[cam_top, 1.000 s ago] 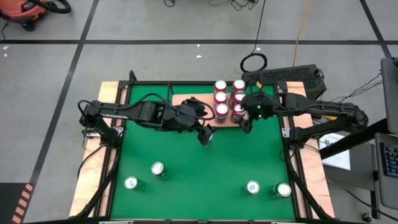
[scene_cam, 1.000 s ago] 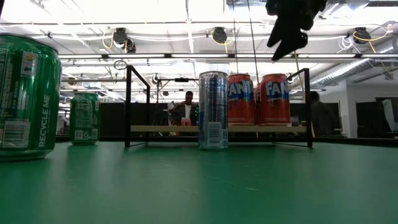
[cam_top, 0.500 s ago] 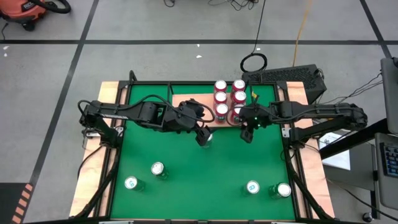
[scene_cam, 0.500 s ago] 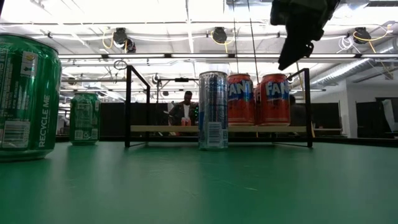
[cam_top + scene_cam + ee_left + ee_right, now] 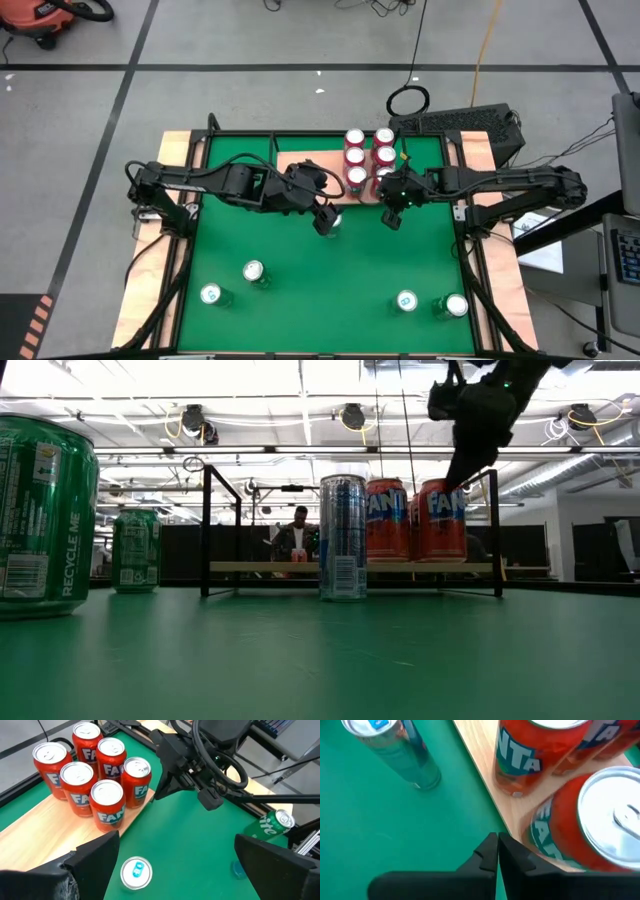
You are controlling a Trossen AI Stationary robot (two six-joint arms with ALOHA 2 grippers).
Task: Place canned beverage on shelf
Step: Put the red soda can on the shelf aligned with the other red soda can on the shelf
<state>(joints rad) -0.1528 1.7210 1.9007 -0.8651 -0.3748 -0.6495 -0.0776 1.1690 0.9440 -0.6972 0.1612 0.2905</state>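
Green table [image 5: 300, 290] beside shelf [image 5: 310, 162] edge

A green-topped table [image 5: 300, 300] framed by thin black rails carries a flat light-wood shelf board [image 5: 305, 163] edged with black metal at its far side, and on that board stands a tight cluster of orange-red soda cans with silver tops [image 5: 92, 775]. A tall slim silver-and-blue can [image 5: 342, 537] stands upright on the green surface just in front of the board. Four green cans stand well apart nearer the table's front edge: two on the left [image 5: 253, 271] and two on the right [image 5: 406, 300].
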